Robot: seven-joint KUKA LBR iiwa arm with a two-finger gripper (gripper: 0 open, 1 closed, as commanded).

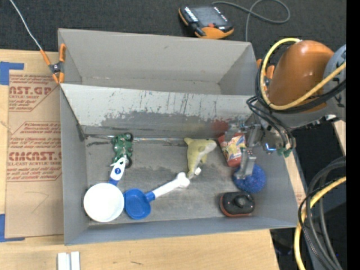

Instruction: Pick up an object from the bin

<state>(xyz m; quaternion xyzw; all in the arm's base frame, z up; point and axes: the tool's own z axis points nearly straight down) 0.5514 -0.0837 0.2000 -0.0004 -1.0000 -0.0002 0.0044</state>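
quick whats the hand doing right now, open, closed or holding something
Hand: cannot tell if open or closed; it is down at the blue ball on the right side of the bin.

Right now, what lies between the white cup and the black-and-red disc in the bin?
Camera view: a blue scoop with a white handle, beside the white cup; then bare bin floor up to the black-and-red disc.

Scuffed, matt grey metal bin point(169, 103); glossy white plastic cup point(103, 202); smooth blue plastic scoop point(138, 203); fuzzy blue ball point(251, 179).
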